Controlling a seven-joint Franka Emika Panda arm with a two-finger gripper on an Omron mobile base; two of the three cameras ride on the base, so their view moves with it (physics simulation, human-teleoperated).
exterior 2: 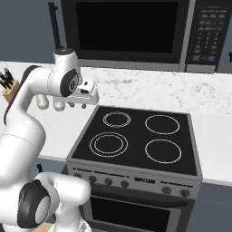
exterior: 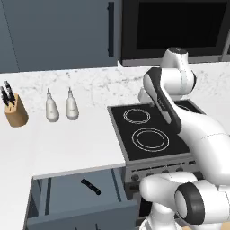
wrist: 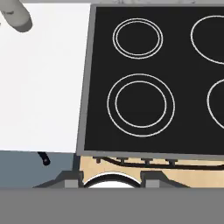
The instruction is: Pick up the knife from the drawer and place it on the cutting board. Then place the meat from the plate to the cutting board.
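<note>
The drawer (exterior: 76,197) stands pulled out below the white counter (exterior: 76,143), to the left of the stove (exterior: 148,134). In it lies the knife (exterior: 90,186), flat on the drawer floor, toward the right side of the box. Its long axis runs diagonally: the black handle end lies farther from the robot and to the left, the other end nearer and to the right. The blade cannot be made out in the left base view. In the hand view a short dark piece of the knife (wrist: 43,159) shows just below the counter's near edge.

The gripper (exterior 2: 77,105) hangs high above the seam between counter and stove, well apart from the knife, pointing down. Its finger tips (wrist: 70,180) rise at the bottom of the hand view, parted, with nothing between them.

On the counter's far left stands a tan knife block (exterior: 16,110) with black-handled knives, and to its right two pale shakers (exterior: 52,108) side by side.
</note>
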